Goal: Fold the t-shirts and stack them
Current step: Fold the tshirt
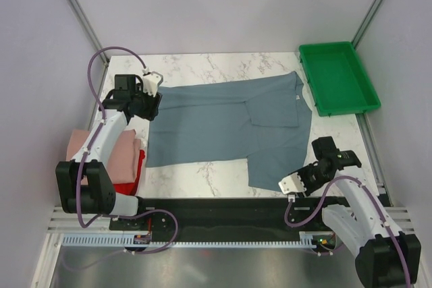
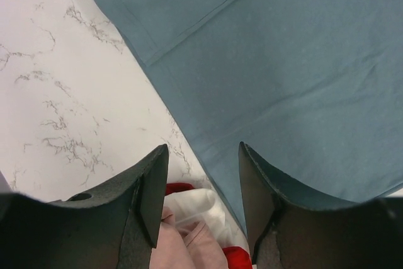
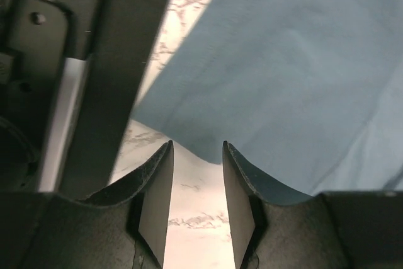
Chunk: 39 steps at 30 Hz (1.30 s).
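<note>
- Top view: the slate blue-grey t-shirt lies spread on the marble table. A flap is turned in over it near the collar, and what looks like a sleeve reaches toward the near edge.
- The left gripper hovers at the shirt's left edge, and the right gripper is just off its near right corner.
- Left of the shirt sits a folded pile, with a pale pink t-shirt over a red t-shirt. The green tray stands beyond the shirt's far right corner.
- A small white neck label shows at the shirt's right end, too small to read. I see no other writing.
- Left wrist view: the fingers stand apart with nothing between them. The shirt's hemmed edge is just ahead, and a white t-shirt from the pile peeks out below.
- Right wrist view: the fingers are apart over bare marble, and the shirt's corner is just ahead, untouched.
- Judgement: folding is partway done and stacking of this shirt has not begun. The next move calls for each gripper to drop onto its edge, pinch the cloth, and carry it across evenly.
</note>
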Each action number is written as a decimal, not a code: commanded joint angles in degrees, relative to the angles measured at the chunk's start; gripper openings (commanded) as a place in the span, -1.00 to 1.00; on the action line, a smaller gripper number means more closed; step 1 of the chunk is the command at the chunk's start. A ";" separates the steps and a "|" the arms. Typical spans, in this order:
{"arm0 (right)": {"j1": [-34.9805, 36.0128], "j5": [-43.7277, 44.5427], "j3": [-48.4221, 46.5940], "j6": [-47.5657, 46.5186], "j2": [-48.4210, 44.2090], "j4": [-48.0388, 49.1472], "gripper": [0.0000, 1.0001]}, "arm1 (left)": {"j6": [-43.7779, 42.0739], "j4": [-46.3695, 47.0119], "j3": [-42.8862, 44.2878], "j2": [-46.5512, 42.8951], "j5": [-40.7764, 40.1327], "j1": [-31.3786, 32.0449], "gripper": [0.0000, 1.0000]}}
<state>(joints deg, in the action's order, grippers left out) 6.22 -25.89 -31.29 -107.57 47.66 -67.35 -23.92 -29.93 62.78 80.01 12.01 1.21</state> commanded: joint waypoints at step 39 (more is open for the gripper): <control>0.20 -0.12 9.49 -25.24 6.84 2.04 -0.23 | -7.89 1.63 -4.77 -0.73 -6.47 -1.13 0.08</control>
<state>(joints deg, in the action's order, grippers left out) 6.26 -23.68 -24.95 -112.79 54.52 -66.35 -28.47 -29.69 59.00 80.49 6.66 0.34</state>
